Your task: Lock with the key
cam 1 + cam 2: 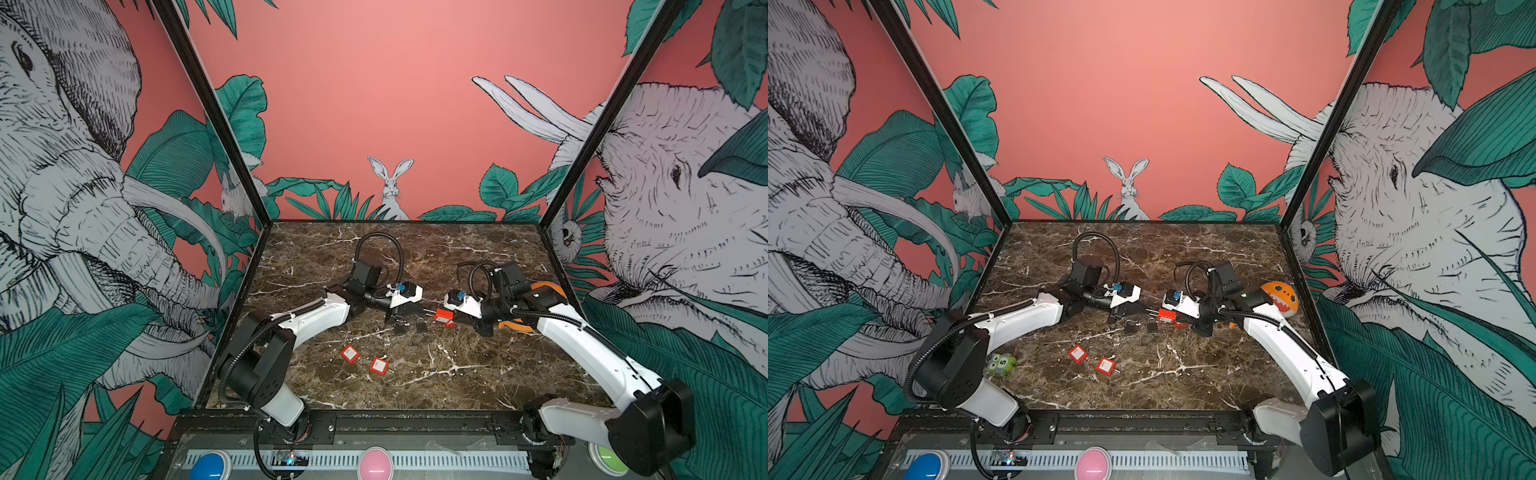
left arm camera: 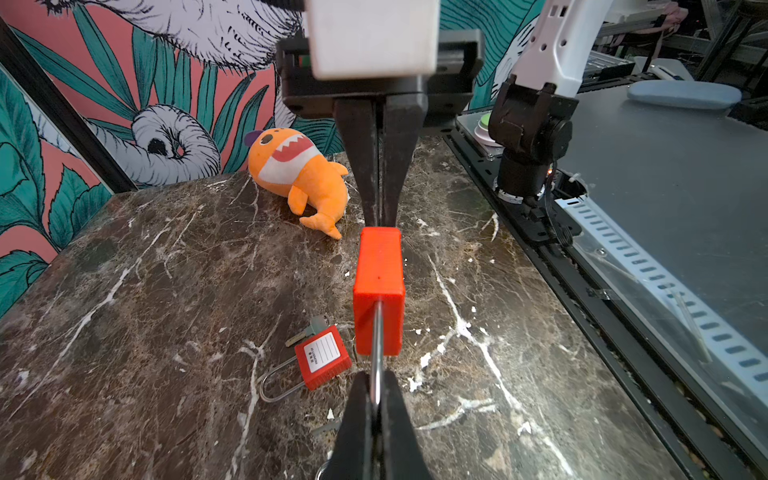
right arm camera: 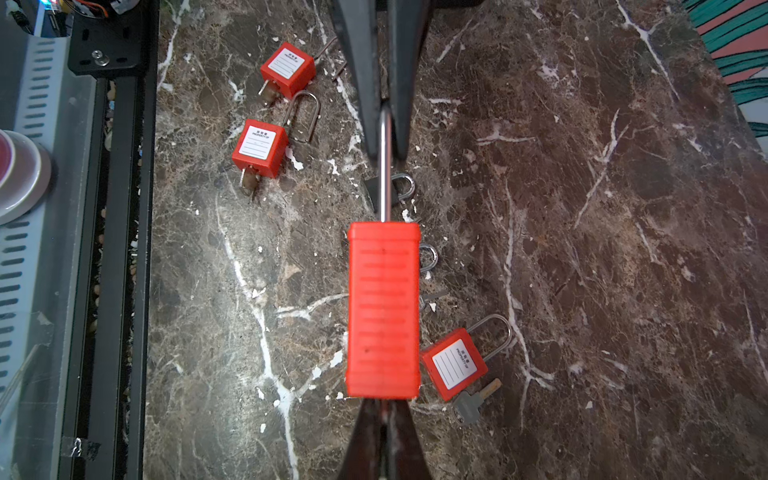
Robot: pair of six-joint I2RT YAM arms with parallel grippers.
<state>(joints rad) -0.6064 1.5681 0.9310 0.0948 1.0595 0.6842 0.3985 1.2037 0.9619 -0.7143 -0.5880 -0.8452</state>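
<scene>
A red padlock hangs above the marble table between my two grippers, also seen in both top views. My left gripper is shut on its steel shackle. My right gripper is shut at the bottom end of the red body, on the key there. Only a pale sliver of that key shows between the fingers. In a top view the left gripper and right gripper meet near the table's middle.
Below lies another red padlock with a loose grey key. Two more red padlocks lie nearer the front. Two small black padlocks sit under the grippers. An orange shark plush lies right, a green toy left.
</scene>
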